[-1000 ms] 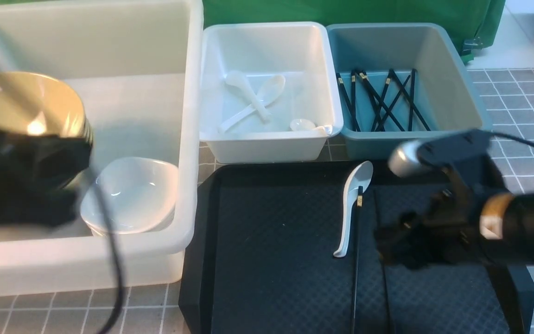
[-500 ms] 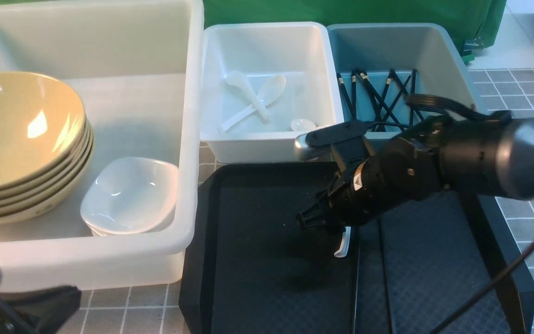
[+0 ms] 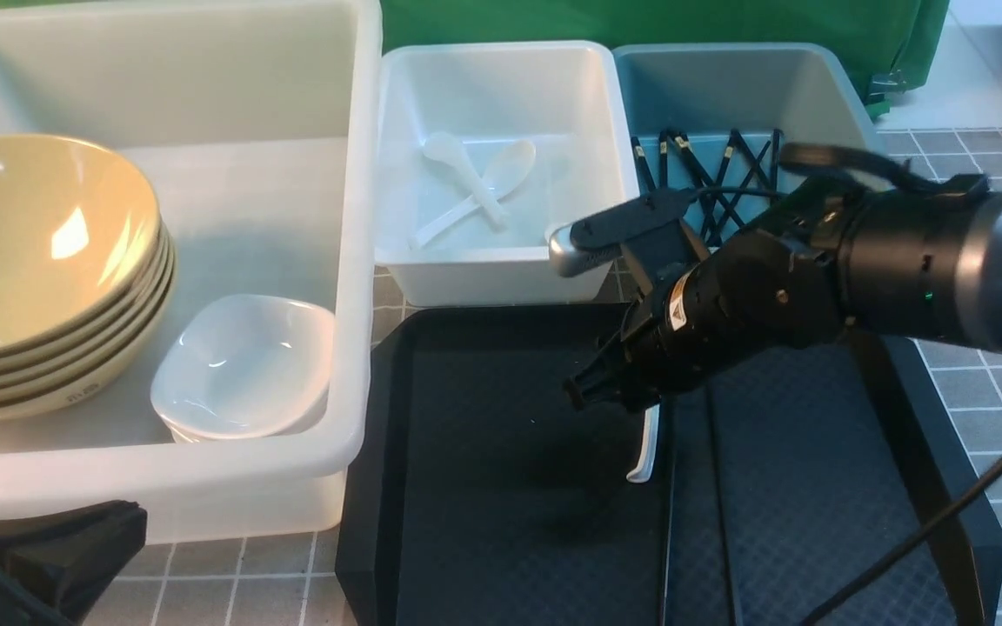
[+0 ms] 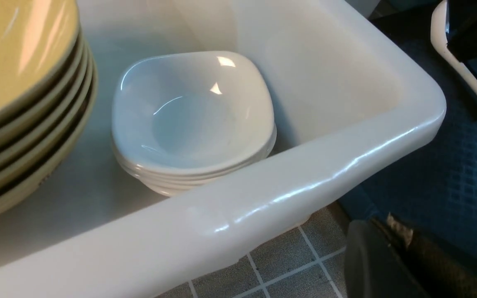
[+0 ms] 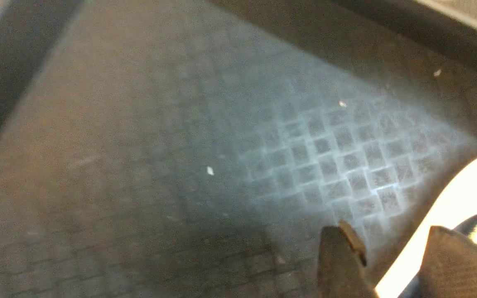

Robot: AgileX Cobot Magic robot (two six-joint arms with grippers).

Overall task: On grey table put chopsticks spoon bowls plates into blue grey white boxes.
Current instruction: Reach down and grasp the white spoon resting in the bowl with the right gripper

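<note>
A white spoon lies on the black tray, next to a black chopstick. My right gripper hangs low over the spoon. In the right wrist view the gripper is open, with the spoon passing between its fingers. Stacked yellowish bowls and white bowls sit in the big translucent box. Spoons lie in the white box, chopsticks in the blue-grey box. My left gripper is shut and empty in front of the big box.
The grey table shows around the tray and boxes. The tray's raised rim runs close beside the big box. A green cloth hangs behind the boxes. A black cable from the right arm trails over the tray's right side.
My left arm pulled back out of the big box, uncovering the bowls, and now rests at the front left. My right arm swung left across the tray onto the spoon.
</note>
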